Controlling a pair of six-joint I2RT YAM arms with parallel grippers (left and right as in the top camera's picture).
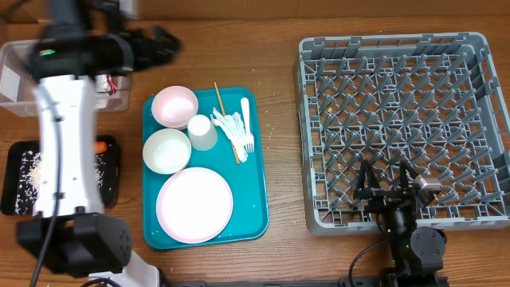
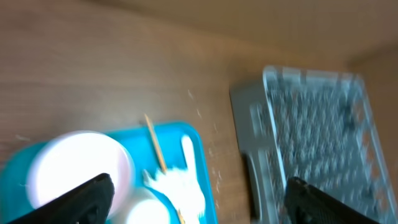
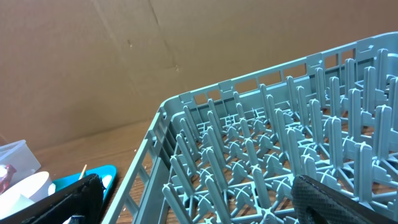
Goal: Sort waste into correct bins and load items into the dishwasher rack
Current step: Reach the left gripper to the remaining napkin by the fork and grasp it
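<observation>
The grey dishwasher rack [image 1: 306,135] stands at the right. The teal tray [image 1: 255,191] holds a pink bowl [image 1: 174,106], a pale bowl [image 1: 166,150], a round plate [image 1: 194,204], a white cup [image 1: 202,132], a white fork [image 1: 245,123] and a wooden stick [image 1: 221,100]. My left gripper [image 1: 159,41] is open and empty, high above the table beyond the tray's far left corner; its blurred wrist view [image 2: 199,202] shows the pink bowl [image 2: 74,165], the stick [image 2: 155,146] and the rack [image 2: 249,124]. My right gripper [image 1: 386,183] is open and empty over the rack's near edge [image 3: 199,211].
A clear tub [image 1: 16,56] at the far left holds something red [image 1: 111,81]. A black tray [image 1: 16,199] in front of it holds beige grains and an orange carrot piece [image 1: 101,146]. My white left arm reaches over both bins.
</observation>
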